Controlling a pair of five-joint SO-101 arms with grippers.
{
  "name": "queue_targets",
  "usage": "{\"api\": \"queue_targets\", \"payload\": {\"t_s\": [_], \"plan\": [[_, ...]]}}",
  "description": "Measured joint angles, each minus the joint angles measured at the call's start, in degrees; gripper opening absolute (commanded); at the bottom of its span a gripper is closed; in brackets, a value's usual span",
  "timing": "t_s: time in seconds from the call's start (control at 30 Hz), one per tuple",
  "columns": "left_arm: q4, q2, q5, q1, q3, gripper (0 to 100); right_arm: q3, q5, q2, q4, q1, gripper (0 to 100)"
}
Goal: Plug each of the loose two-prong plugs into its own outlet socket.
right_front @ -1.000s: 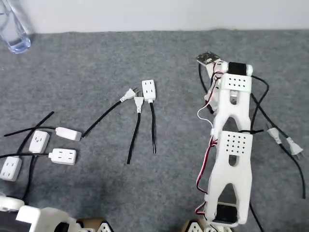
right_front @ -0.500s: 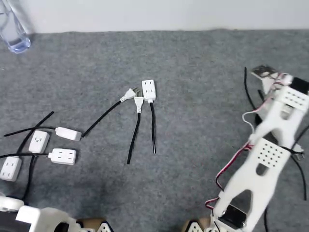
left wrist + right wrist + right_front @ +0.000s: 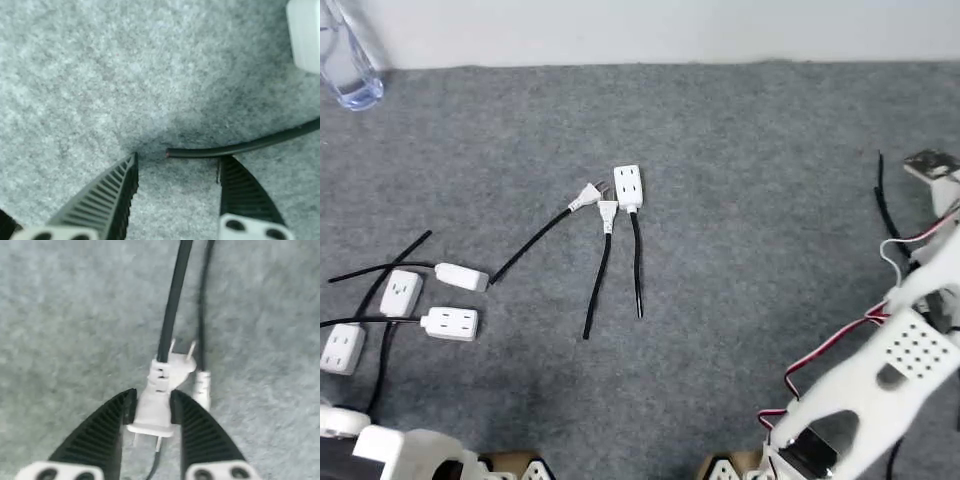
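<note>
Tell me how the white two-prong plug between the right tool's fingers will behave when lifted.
The white two-prong plug is small moulded plastic, so probably light and rigid. Its thin black cord looks flexible, likely drooping and dragging.

The table is covered throughout by a grey felt mat [image 3: 770, 200] of mottled, fibrous texture; the same surface is recorded at close range beneath both wrist cameras. A clear, see-through container [image 3: 347, 62] is noted standing on the mat at its far left corner, cut off by the frame edge. A plain white wall [image 3: 670, 30] is observed along the mat's far edge.
</note>
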Motion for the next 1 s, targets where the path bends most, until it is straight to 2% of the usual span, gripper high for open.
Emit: {"api": "queue_targets", "payload": {"t_s": [0.1,0.43,0.53,0.7,0.87,0.93,1.0], "plan": [[0.0,0.0,0.0,0.0,0.0,25,3.3,0.0,-2.2,0.0,0.0,37.5],[0.0,0.0,0.0,0.0,0.0,25,3.9,-0.1,-4.5,0.0,0.5,32.0],[0.0,0.0,0.0,0.0,0.0,25,4.0,-3.3,-6.6,0.0,-0.3,32.0],[0.0,0.0,0.0,0.5,-0.1,25,5.1,-10.5,-11.4,0.0,-4.1,31.8],[-0.1,0.9,-0.1,4.8,-1.1,25,17.2,-17.2,-18.4,0.0,-11.3,31.8],[3.3,2.3,-0.1,6.9,-4.0,25,24.1,-19.9,-22.3,0.0,-14.9,31.8],[11.0,3.3,0.3,10.5,-6.7,25,31.0,-21.9,-27.3,0.0,-18.9,31.8]]}}
